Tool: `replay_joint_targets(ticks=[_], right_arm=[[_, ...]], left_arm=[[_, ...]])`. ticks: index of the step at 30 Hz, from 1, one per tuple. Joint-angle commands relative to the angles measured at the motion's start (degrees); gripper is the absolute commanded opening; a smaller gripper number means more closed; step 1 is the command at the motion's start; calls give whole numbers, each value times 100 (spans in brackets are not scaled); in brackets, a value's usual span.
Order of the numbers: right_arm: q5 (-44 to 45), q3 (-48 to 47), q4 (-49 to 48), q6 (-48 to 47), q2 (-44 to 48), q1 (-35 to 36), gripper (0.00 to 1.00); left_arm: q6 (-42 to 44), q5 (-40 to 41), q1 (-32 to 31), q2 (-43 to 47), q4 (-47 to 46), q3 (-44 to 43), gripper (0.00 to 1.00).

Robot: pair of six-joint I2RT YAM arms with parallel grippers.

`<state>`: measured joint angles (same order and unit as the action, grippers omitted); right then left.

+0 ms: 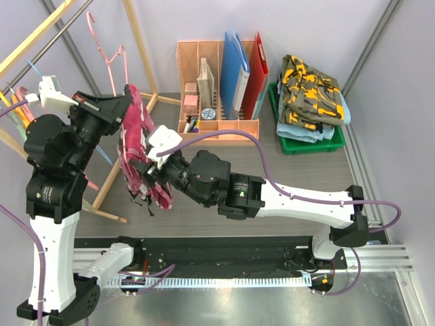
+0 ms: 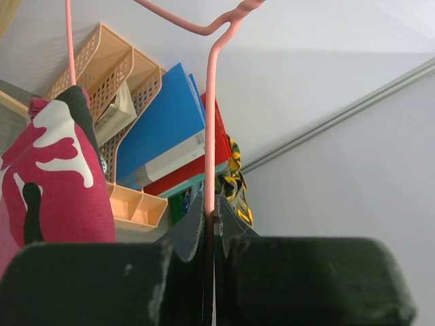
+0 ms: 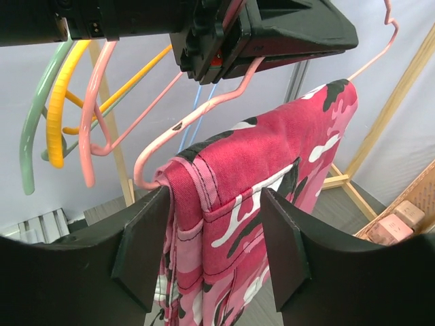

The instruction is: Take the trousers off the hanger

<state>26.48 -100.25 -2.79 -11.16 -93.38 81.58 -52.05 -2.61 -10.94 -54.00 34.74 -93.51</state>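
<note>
Right wrist view — pink camouflage trousers [image 3: 272, 156] hang draped over the pink hanger [image 3: 197, 112], whose wire my left gripper [image 2: 209, 234] pinches tight; my right gripper [image 3: 214, 244] stands open astride the cloth just below the hanger — I judge removal not yet begun.

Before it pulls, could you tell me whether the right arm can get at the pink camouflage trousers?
Probably yes: the right gripper is open astride the pink camouflage trousers, nothing between, and the left gripper holds the pink hanger.
</note>
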Motion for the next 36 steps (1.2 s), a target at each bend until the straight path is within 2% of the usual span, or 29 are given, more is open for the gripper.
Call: replay_joint_targets(ticks=[1, 6, 12, 15, 19, 21, 24, 25, 27, 28, 32, 36], right_arm=[[111, -364, -214, 70, -189, -72, 58], [428, -382, -275, -184, -347, -81, 52], [647, -381, -494, -395, -663, -81, 59], [893, -373, -819, -633, -847, -81, 60], [1131, -215, -1924, -1133, -989, -125, 59], [1105, -223, -2199, -1301, -1033, -204, 54], [1061, -232, -2419, -1450, -1007, -266, 31], [1026, -241, -2333, -1451, -911, -274, 20], [965, -197, -2253, -1459, -787, -283, 11], [956, -153, -2200, -1477, -734, -292, 2], [850, -83, -2042, -1477, -445, -309, 1], [684, -442, -1717, -1468, -374, -309, 1]], left_arm=[[-15, -46, -5, 205, -741, -396, 0], [-50, -47, -13, 258, -706, -422, 0], [-165, -73, -13, 241, -714, -404, 0], [-200, -90, -13, 249, -706, -387, 0], [-209, -117, -13, 293, -662, -361, 0], [-209, -117, -13, 337, -644, -299, 0], [-78, -64, -5, 425, -539, -246, 0], [-7, -29, -13, 443, -460, -264, 0], [274, 111, -13, 486, -206, -299, 0], [344, 147, -13, 487, -126, -299, 0], [775, 94, -5, 609, 24, -97, 0], [1091, 33, -5, 732, 85, 297, 0]])
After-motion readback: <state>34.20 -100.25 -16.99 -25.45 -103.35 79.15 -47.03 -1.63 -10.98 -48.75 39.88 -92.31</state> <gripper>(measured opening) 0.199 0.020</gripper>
